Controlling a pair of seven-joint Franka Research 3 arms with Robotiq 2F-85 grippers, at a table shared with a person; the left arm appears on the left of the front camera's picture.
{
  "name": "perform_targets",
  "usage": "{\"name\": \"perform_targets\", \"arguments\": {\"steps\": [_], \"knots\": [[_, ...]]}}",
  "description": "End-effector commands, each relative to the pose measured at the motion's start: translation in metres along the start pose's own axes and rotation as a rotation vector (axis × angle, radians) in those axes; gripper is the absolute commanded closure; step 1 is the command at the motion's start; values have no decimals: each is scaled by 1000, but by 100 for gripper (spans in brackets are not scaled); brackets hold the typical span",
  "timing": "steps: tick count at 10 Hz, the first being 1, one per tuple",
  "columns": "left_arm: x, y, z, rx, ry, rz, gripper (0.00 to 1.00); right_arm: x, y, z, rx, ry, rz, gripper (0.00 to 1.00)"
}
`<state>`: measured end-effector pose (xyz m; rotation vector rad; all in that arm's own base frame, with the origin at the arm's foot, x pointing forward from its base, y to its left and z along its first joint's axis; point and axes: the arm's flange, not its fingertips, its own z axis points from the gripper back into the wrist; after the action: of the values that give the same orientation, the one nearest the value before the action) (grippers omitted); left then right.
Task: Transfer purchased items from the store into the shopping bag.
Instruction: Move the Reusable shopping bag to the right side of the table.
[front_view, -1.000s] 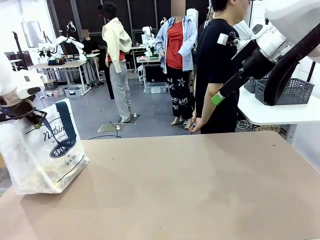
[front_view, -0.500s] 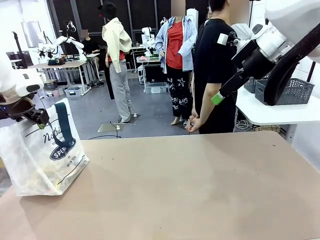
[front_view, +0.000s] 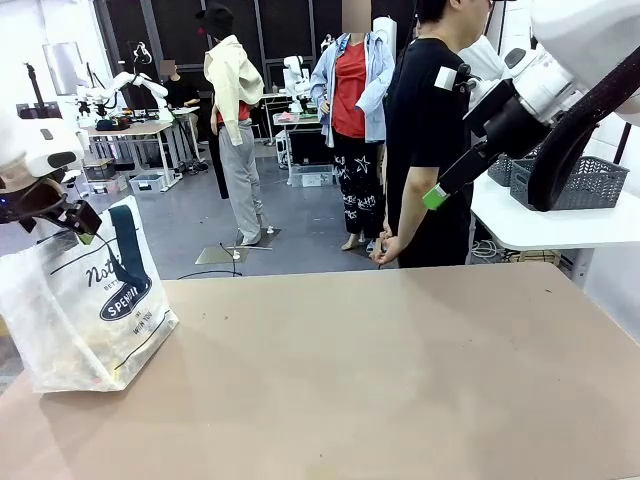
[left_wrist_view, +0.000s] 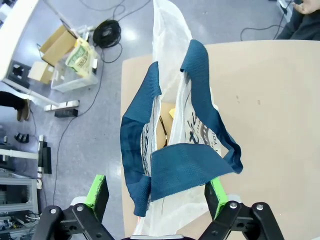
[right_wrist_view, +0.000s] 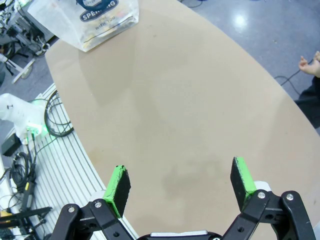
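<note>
The shopping bag (front_view: 85, 300) stands upright at the left end of the counter (front_view: 380, 370). Directly above the bag, the left gripper (left_wrist_view: 156, 192) spreads its fingers wide to either side of the navy handles (left_wrist_view: 185, 165), gripping nothing. Well clear of the bag, the right gripper (right_wrist_view: 181, 181) hangs over bare counter, fingers wide and empty.

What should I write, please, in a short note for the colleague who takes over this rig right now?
Left gripper: open, above the shopping bag's navy handles, holding nothing.
Right gripper: open and empty, high over the bare table.
Shopping bag: upright at the table's left edge; something yellow and tan lies inside.
Grey basket: on the white side table to the right; contents cannot be seen.
Done or left: cannot tell; check the basket.
</note>
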<state>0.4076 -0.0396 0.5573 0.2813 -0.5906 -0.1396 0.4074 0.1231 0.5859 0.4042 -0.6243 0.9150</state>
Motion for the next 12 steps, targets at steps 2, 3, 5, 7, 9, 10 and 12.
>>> {"name": "perform_targets", "arguments": {"steps": [2,3,5,7,9,10,12], "knots": [[9,-2,24,-14,-10,-21,0,-4,0,0,6,7,15,0],[16,0,32,-50,-39,-38,0,-4,0,0,6,7,15,0],[36,-1,36,-198,-76,-195,0,-4,0,0,6,7,15,0],[63,-5,22,-375,-132,-391,0,-4,0,0,6,7,15,0],[78,-11,16,-517,-225,-522,0,-4,0,0,6,7,15,0],[85,-14,11,-609,-315,-548,0,-4,0,0,6,7,15,0],[88,-24,6,-744,-423,-619,0,-4,0,0,6,7,15,0]]}}
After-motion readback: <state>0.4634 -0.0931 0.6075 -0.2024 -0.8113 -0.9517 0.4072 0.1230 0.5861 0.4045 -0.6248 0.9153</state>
